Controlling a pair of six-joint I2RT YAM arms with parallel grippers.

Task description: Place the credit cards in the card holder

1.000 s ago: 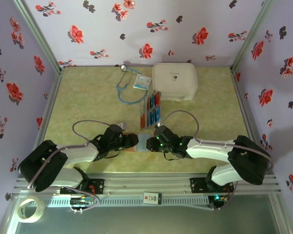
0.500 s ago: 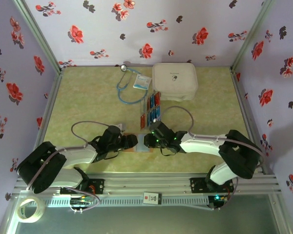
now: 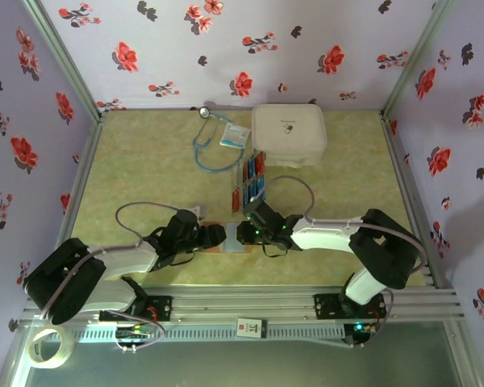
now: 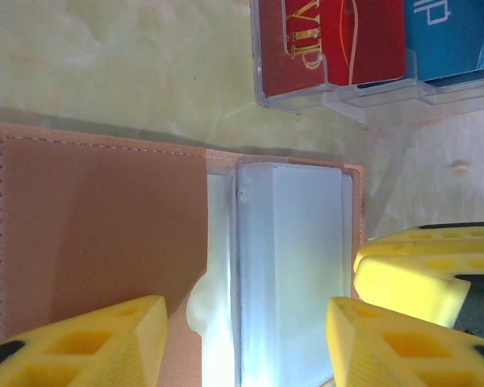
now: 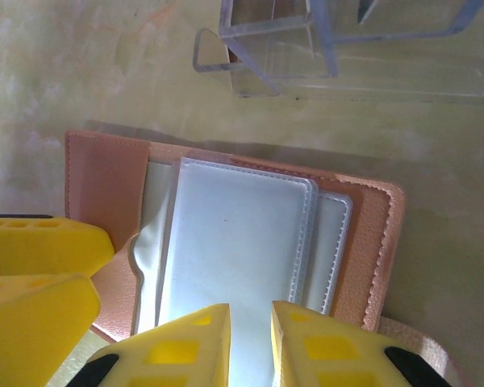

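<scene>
The tan card holder [image 3: 228,239] lies open on the table, its clear plastic sleeves [image 5: 234,258] showing inside the brown leather [image 4: 105,218]. My left gripper [image 3: 216,236] is open and straddles the holder from the left, its midpoint [image 4: 238,347] over the sleeves. From the right, my right gripper [image 3: 244,233] hovers over the top sleeve. A narrow gap remains at its midpoint [image 5: 250,347], and nothing is visibly pinched. The credit cards [image 3: 252,179] stand in a clear tray just beyond. A red card [image 4: 339,40] and a blue card [image 4: 452,32] are nearest.
The clear tray [image 5: 266,72] sits just beyond the holder's far edge. A large white case [image 3: 289,134], a white-and-blue packet [image 3: 235,135] and a stethoscope [image 3: 197,147] lie at the back. A tape roll [image 3: 48,347] rests off the table at the front left.
My right gripper has slid left over the card holder and its jaws have narrowed. The left gripper has stayed over the holder, shifting only slightly.
</scene>
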